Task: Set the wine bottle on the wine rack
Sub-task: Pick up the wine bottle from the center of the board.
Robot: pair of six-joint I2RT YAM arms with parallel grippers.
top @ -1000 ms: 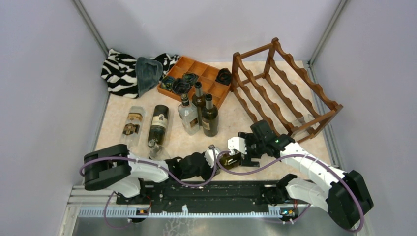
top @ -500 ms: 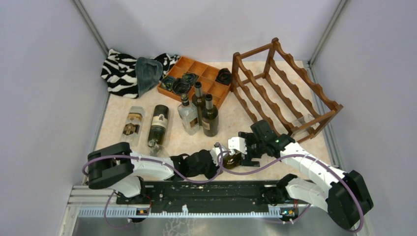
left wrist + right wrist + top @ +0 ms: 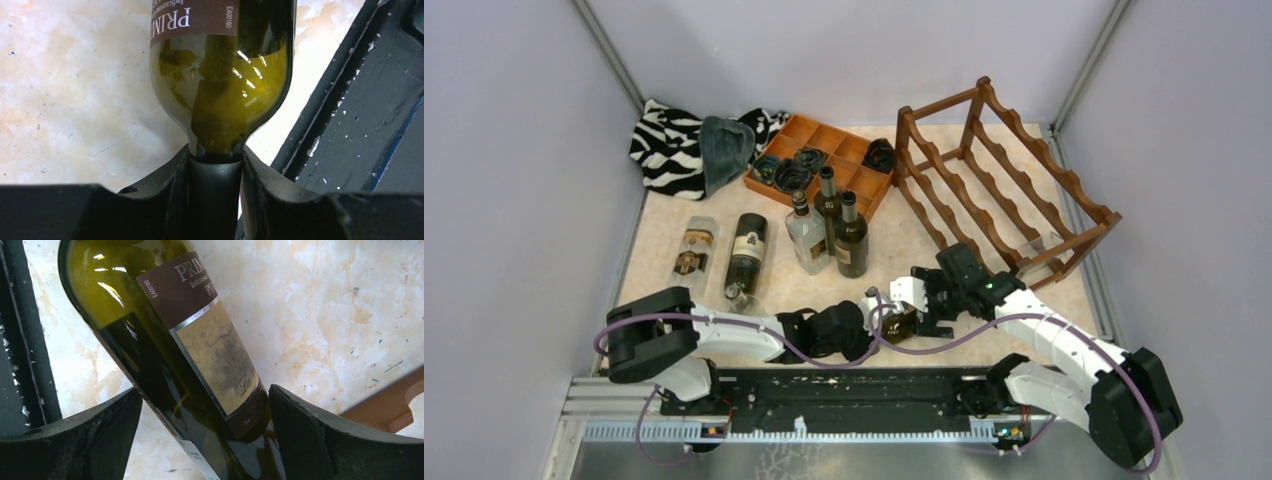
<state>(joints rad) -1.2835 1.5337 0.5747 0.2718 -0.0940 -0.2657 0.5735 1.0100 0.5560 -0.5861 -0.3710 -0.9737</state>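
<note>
The wine bottle (image 3: 895,323), dark olive-green glass with a brown and tan paper label, lies roughly level in the lower middle of the overhead frame, close to the front edge of the pale marbled table (image 3: 894,250). The left gripper (image 3: 874,318) meets it from the left at the neck end, and the right gripper (image 3: 921,312) meets it from the right at the body. Up and to the right stands the wine rack (image 3: 903,140), a reddish-brown open wooden frame with wavy rails. At upper centre sits a flat orange-brown compartment tray (image 3: 844,160) with dark rolled items in it. Three upright bottles (image 3: 851,240) stand just below the tray, and two more bottles (image 3: 746,255) lie on their sides to the left. A zebra-striped cloth (image 3: 664,150) and a grey-blue cloth (image 3: 722,150) are bunched in the upper left corner.

From the left wrist, the wine bottle (image 3: 220,100) rises from bottom centre. Its neck is pinched narrow by the left gripper (image 3: 215,182), whose black fingers (image 3: 165,185) press both sides just under the shoulder. A scuffed black rail (image 3: 360,115) crosses the right side.

From the right wrist, the wine bottle (image 3: 200,355) slants from upper left to bottom centre. The right gripper (image 3: 205,405) is spread to the body's width, its black fingers (image 3: 320,435) touching the glass on each side by the label's lower end. A corner of the wine rack (image 3: 390,410) shows at the lower right edge. I cannot tell whether the bottle rests on the table or hangs just above it.
</note>
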